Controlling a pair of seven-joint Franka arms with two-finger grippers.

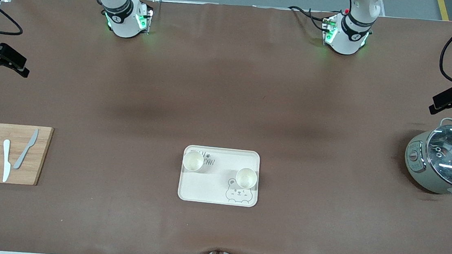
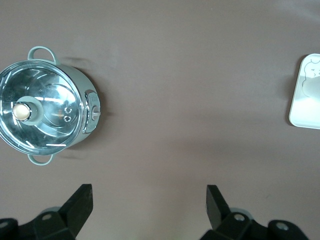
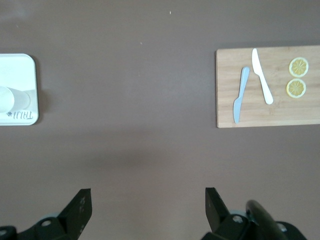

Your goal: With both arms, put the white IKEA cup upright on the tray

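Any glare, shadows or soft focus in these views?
Front view: bright glare streaks on the pot lid, two broad soft shadows on the table. Left wrist view: the same lid glare, tray washed out at the edge. Right wrist view: even light, board sharp, cup overexposed.

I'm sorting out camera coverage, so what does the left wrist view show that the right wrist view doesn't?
Only the left wrist view shows the lidded pot and the open left hand over bare table. Only the right wrist view shows the cutting board with two knives and two lemon slices, and the open right hand. Both catch an edge of the tray.
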